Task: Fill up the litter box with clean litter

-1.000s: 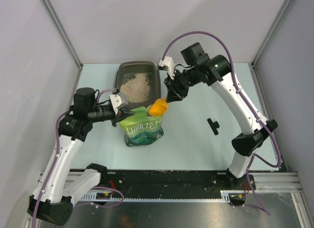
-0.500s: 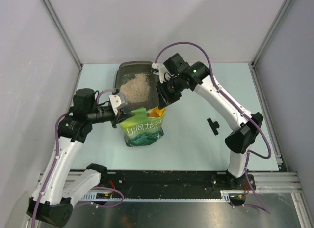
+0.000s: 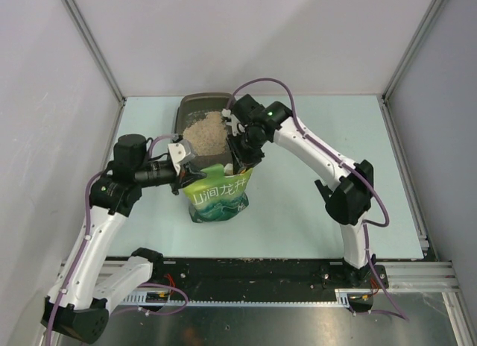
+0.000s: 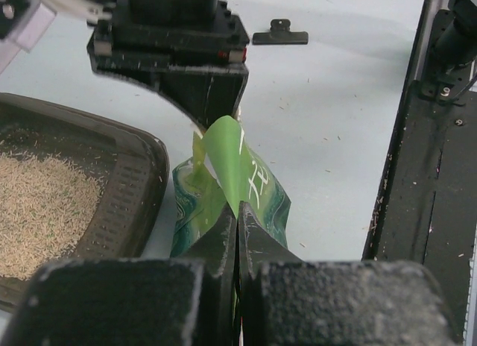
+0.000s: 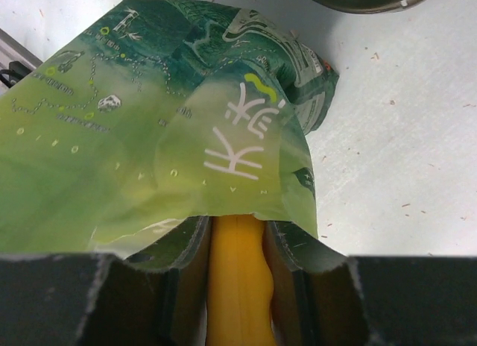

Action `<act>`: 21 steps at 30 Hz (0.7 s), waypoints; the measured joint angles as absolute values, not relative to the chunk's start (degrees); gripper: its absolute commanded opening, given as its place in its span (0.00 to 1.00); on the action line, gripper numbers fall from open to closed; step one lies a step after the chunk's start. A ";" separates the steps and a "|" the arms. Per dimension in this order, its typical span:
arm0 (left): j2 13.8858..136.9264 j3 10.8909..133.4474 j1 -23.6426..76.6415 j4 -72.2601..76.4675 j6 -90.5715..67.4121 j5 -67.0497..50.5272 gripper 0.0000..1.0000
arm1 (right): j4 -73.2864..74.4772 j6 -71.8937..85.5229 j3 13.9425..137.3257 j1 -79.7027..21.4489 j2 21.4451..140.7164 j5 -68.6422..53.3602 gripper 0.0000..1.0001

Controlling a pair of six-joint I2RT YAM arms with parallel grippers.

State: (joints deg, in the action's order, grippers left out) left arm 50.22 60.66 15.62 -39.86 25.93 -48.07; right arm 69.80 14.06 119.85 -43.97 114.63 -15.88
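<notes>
Clamping the orange scoop (image 5: 237,286), the right gripper (image 3: 237,158) meets the green pouch (image 5: 149,100) mouth.

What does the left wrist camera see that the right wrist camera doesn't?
Only the left wrist view shows the clean litter lying in the litter box, a black clip farther off on the table, and the left gripper, its jaws pinched shut on an edge of the green pouch. Only the right wrist view shows the orange scoop, held between the jaws of the right gripper and poking in under the pouch's flap. Both views show the pouch and the pale table.
</notes>
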 measured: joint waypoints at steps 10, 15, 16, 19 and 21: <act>50.39 60.10 16.43 -38.65 25.47 -47.57 0.00 | 70.00 12.93 122.13 -42.61 118.72 -23.07 0.00; 50.63 59.66 16.67 -37.74 25.82 -46.65 0.00 | 69.82 11.88 121.93 -39.07 120.70 -33.17 0.00; 50.61 59.64 16.69 -37.60 25.96 -46.50 0.00 | 69.80 11.90 121.73 -38.17 120.97 -35.86 0.00; 50.11 58.96 16.75 -37.10 26.20 -46.19 0.00 | 68.84 12.05 121.16 -35.03 121.38 -43.75 0.00; 49.19 58.13 16.78 -36.88 26.61 -46.02 0.00 | 66.92 12.88 119.85 -32.71 121.34 -49.30 0.00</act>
State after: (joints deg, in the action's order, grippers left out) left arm 49.19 58.13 16.78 -36.88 26.61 -46.02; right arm 66.92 12.88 119.85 -32.71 121.34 -49.30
